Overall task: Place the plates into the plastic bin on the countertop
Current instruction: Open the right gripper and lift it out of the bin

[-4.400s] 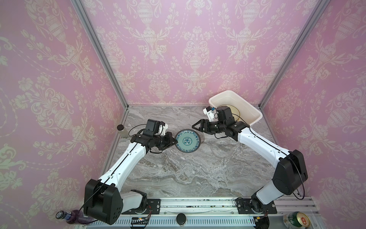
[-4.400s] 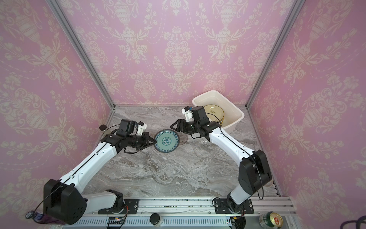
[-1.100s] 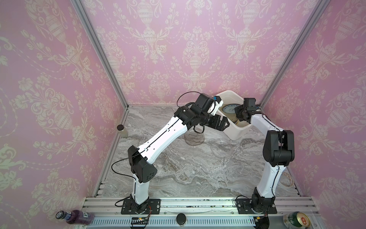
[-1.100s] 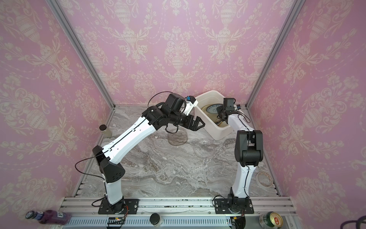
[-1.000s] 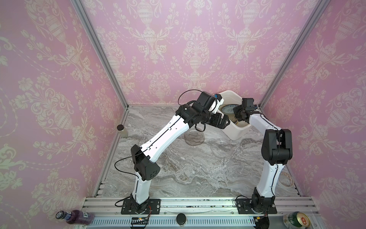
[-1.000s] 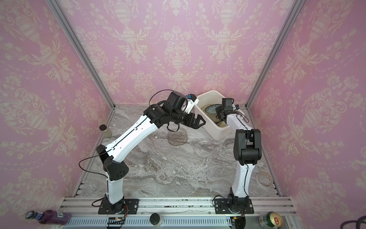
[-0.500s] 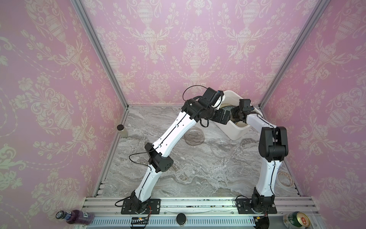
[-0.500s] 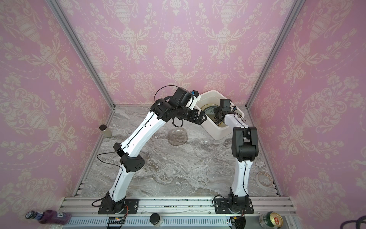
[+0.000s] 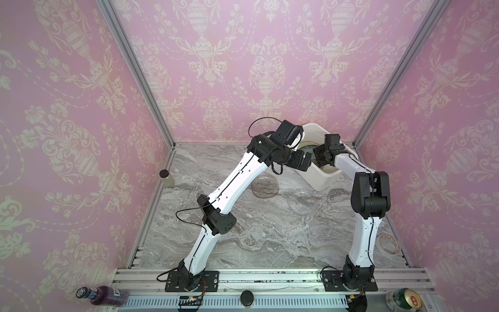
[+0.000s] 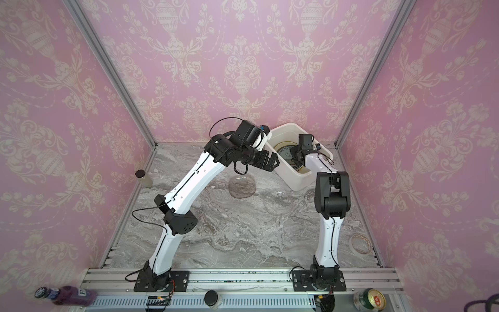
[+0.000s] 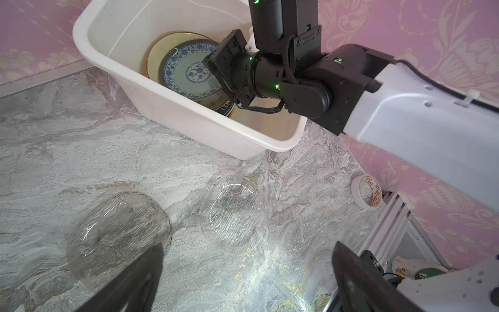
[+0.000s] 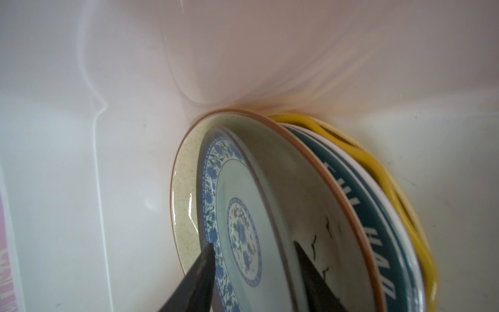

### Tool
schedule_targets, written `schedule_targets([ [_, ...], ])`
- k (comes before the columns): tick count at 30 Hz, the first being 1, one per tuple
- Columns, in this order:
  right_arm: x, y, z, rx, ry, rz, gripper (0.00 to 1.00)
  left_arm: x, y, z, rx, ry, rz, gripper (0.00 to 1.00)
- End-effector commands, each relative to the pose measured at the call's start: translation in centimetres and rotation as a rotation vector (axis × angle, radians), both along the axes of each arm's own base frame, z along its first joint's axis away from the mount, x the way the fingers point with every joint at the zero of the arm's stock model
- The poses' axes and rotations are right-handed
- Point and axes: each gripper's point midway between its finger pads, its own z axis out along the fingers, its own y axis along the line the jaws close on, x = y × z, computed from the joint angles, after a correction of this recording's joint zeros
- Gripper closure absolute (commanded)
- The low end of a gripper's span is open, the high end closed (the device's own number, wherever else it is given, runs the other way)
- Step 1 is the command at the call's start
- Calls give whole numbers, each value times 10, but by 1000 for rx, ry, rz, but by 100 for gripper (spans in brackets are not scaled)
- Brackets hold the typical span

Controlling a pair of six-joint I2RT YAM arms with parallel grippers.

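The white plastic bin [image 9: 326, 186] stands at the back right of the grey marble countertop [image 9: 243, 237]. Several plates lean stacked inside it; the teal floral plate [image 12: 237, 221] is frontmost, against a cream speckled plate [image 12: 183, 189]. My right gripper [image 12: 255, 270] reaches into the bin, jaws apart astride the teal plate's rim. My left gripper [image 11: 248, 270] hangs open and empty beside the bin's near wall, over the countertop. Below it lie a smoky glass plate [image 11: 118, 232] and a clear glass plate [image 11: 232, 218].
A tape roll [image 9: 388, 243] lies at the countertop's right edge. A small jar [image 9: 166, 178] stands by the left wall. A purple bottle [image 9: 102, 295] and a can [image 9: 405, 298] rest on the front aluminium rail. Pink walls enclose three sides.
The teal plate, earlier held above the countertop in my left gripper, now leans in the bin. In the last second the right jaws spread apart, and the left arm stretched closer to the bin.
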Motion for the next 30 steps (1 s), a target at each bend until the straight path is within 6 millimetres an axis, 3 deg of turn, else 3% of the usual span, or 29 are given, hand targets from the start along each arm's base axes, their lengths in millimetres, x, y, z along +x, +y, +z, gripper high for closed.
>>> schedule_targets([
  [1,0,-4,6,-82,32,35,49,2,3,-3,31,-20,6,1],
  [11,-6,-1,0,-295,159,150,40,9,9,-3,28,-15,23,1],
  [19,-9,-3,-3,-348,192,172,39,18,16,-8,31,-1,39,1],
  [30,-7,-9,22,-483,199,215,33,21,23,-13,51,11,43,1],
])
